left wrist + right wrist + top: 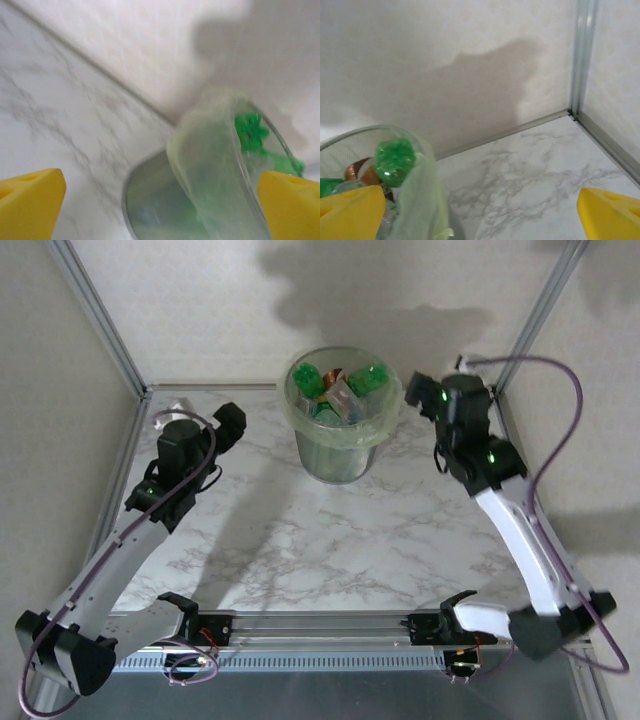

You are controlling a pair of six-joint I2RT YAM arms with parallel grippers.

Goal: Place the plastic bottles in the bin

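Yellow wedge-shaped left fingers point(30, 200), round see-through bin point(150, 200), perhaps crumpled green bottles point(250, 132)

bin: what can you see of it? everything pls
The bin is a round grey see-through bin, standing upright on the marble-pattern table near the back wall, roughly midway between the two arms. A translucent pale green bag liner is folded over its rim and hangs partway down the outside. It is filled close to the rim with plastic bottles: several green, one clear, and something brown or orange among them. Its base rests on the table.
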